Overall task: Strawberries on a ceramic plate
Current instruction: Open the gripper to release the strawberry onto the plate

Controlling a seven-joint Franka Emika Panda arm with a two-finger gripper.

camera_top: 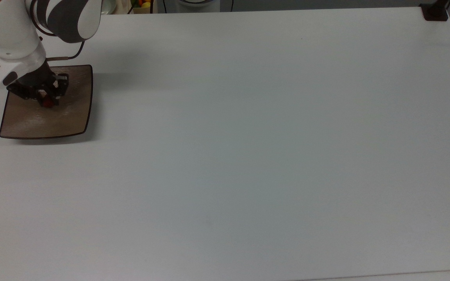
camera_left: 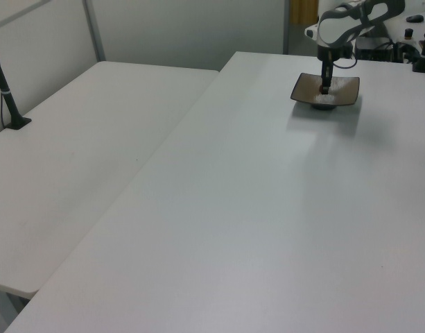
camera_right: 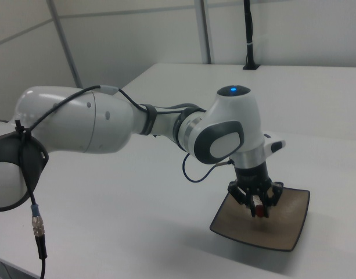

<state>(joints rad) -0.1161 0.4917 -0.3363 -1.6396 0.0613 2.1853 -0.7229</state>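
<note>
The square tan-brown ceramic plate [camera_top: 65,113] lies at the top view's left edge of the white table; it also shows in the left view [camera_left: 345,86] and the right view [camera_right: 288,218]. A small dark-red strawberry [camera_top: 47,102] [camera_right: 259,210] sits between the fingers of my gripper [camera_top: 46,100] [camera_left: 325,87] [camera_right: 259,212], which is shut on it. The gripper points straight down over the plate's middle, low above its surface. Whether the berry touches the plate I cannot tell.
The white table [camera_top: 248,136] stretches far to the top view's right. A second white table [camera_left: 73,159] adjoins it on the left view's left. A black post base [camera_top: 435,11] stands at the top view's upper right corner. Small fruit pieces [camera_top: 145,4] sit beyond the far edge.
</note>
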